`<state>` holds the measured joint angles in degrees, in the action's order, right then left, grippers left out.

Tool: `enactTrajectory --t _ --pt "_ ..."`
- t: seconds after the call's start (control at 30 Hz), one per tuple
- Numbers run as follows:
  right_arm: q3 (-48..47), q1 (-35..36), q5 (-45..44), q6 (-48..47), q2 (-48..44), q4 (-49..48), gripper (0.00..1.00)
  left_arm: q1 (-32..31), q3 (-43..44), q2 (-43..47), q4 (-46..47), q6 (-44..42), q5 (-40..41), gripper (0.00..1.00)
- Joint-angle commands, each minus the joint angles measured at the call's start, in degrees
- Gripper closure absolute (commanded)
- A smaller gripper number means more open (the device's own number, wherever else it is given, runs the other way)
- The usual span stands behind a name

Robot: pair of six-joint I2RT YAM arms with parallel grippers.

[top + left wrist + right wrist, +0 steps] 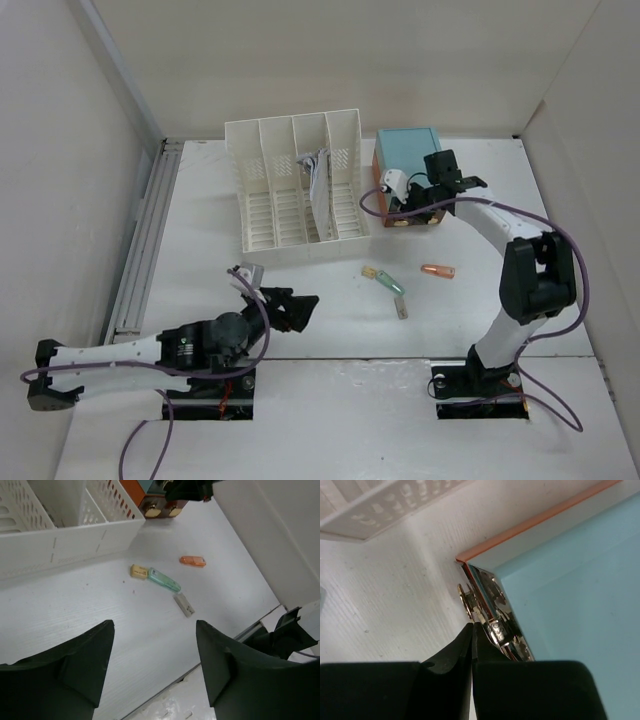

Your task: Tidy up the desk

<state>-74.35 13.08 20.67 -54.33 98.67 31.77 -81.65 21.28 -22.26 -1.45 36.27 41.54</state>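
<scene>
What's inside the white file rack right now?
The file rack holds one pale grey item in its third slot from the left. The other three slots show only slotted floor. The dividers hide the item's base, and what it is cannot be told.

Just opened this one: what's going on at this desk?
Two robot arms are working at a white desk. The right gripper is shut, its tips at a gold knob on the front of the teal-topped box; whether it pinches the knob is unclear. The left gripper hangs open above the desk, holding nothing. Loose before it lie a teal stick, an orange piece and a grey piece, near a white file rack.
</scene>
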Motion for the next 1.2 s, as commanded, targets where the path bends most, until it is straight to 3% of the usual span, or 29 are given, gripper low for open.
enactTrajectory --t 0.0,0.03,0.07,0.13,0.27,0.3,0.33,0.4,0.43,0.47,0.6,0.63,0.73,0.83,1.17 --pt "0.9 -0.1 7.0 -2.6 -8.6 -2.6 0.94 -0.1 -1.7 -6.8 9.7 1.3 -1.2 0.40" --pt "2.6 -0.1 8.0 -3.4 -11.3 -3.7 0.60 -0.1 -1.7 -9.2 12.0 2.0 -1.2 0.47" --pt "7.2 0.4 8.0 -3.4 -17.5 -5.9 0.36 -0.1 -1.7 -14.5 16.9 2.0 -2.5 0.59" --pt "12.5 1.0 4.7 -2.8 -24.2 -14.9 0.00 -0.1 -1.7 -20.5 21.6 3.4 -3.0 0.67" --pt "25.3 0.4 -5.7 11.0 -38.4 -34.5 0.00 1.6 3.7 -36.2 29.7 6.8 -4.5 0.66" --pt "26.2 0.4 -7.9 17.4 -40.4 -35.2 0.00 2.4 5.1 -42.0 32.6 6.8 -6.8 0.61" --pt "25.4 0.4 -9.1 19.5 -40.4 -35.2 0.02 3.8 8.1 -44.8 33.7 6.8 -7.6 0.42" --pt "22.3 -0.3 -9.2 25.2 -40.4 -30.8 0.61 5.2 11.7 -49.9 35.4 7.9 -9.7 0.41" --pt "21.2 -0.3 -9.8 26.9 -39.6 -29.4 0.86 6.6 15.9 -54.5 36.1 7.9 -10.6 0.38" --pt "19.9 -0.9 -10.6 28.3 -39.1 -26.0 1.00 7.1 18.2 -56.7 36.1 7.9 -10.6 0.38" --pt "16.4 -4.1 -7.1 32.7 -39.1 -22.6 1.00 8.3 30.0 -66.9 34.2 5.6 -10.0 0.29" --pt "15.9 -4.1 -6.5 34.4 -39.7 -22.6 0.93 8.3 32.7 -68.9 33.3 5.6 -10.0 0.24" --pt "15.2 -5.6 -5.5 35.9 -41.5 -21.6 0.70 9.8 44.8 -77.0 24.3 5.0 -10.0 0.24" --pt "14.1 -6.9 -6.8 38.5 -43.8 -21.1 0.59 10.9 55.0 -84.0 16.3 3.7 -9.1 0.23" --pt "12.6 -10.9 -7.9 45.3 -46.4 -19.2 0.59 18.0 67.3 -96.6 4.2 2.4 -11.3 0.23"
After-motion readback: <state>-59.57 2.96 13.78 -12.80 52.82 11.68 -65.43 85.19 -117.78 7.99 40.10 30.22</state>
